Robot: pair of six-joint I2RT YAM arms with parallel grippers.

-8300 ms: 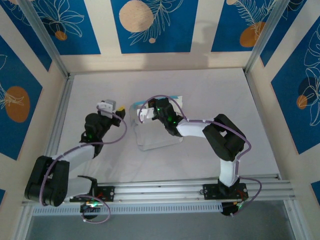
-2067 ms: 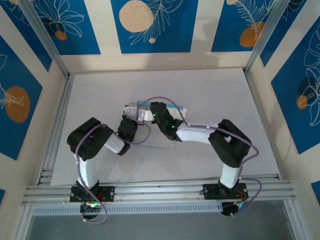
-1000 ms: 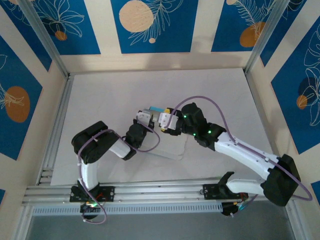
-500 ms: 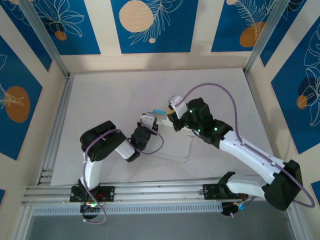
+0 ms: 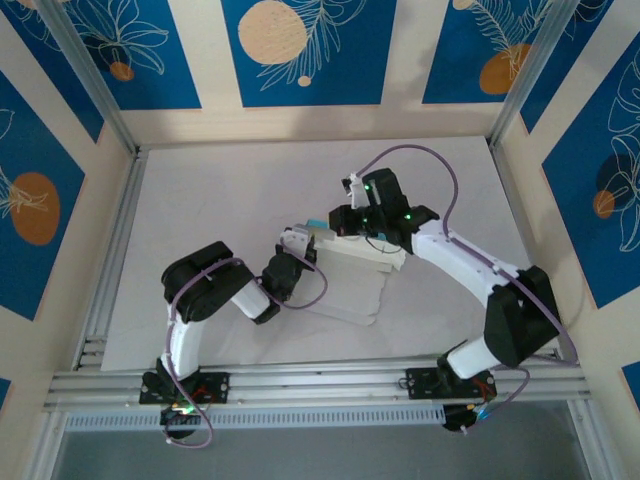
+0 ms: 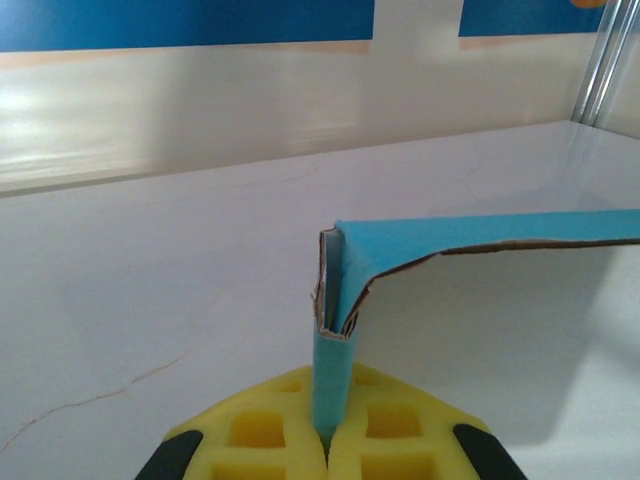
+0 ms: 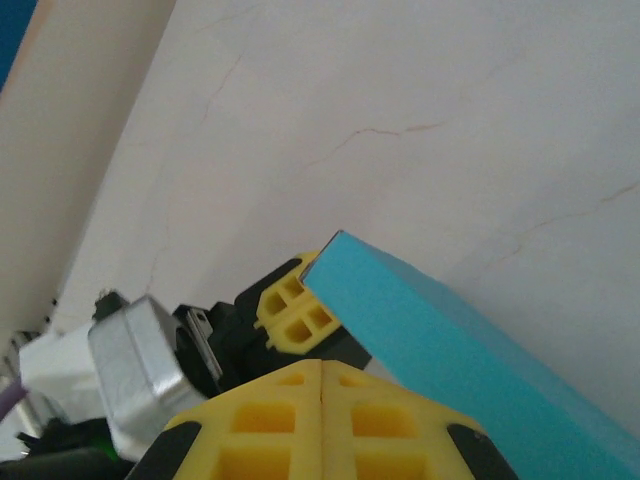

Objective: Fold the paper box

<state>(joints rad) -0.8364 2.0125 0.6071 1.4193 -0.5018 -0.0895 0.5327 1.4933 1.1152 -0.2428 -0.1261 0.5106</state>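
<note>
Though only part-folded, paper box (image 5: 352, 282) lies mid-frame on the white table (image 5: 200, 200), top view.
Left gripper (image 6: 327, 448) pinches 1 upright blue flap; right gripper (image 7: 321, 380) pads pressed together, blue wall just beyond, any hold unclear.

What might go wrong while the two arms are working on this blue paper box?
The left gripper pinches just a thin blue flap of the paper box; pulling could tear or crease it at the folded corner. The right gripper is shut beside the blue wall, close to the left fingers, so they might bump.
</note>
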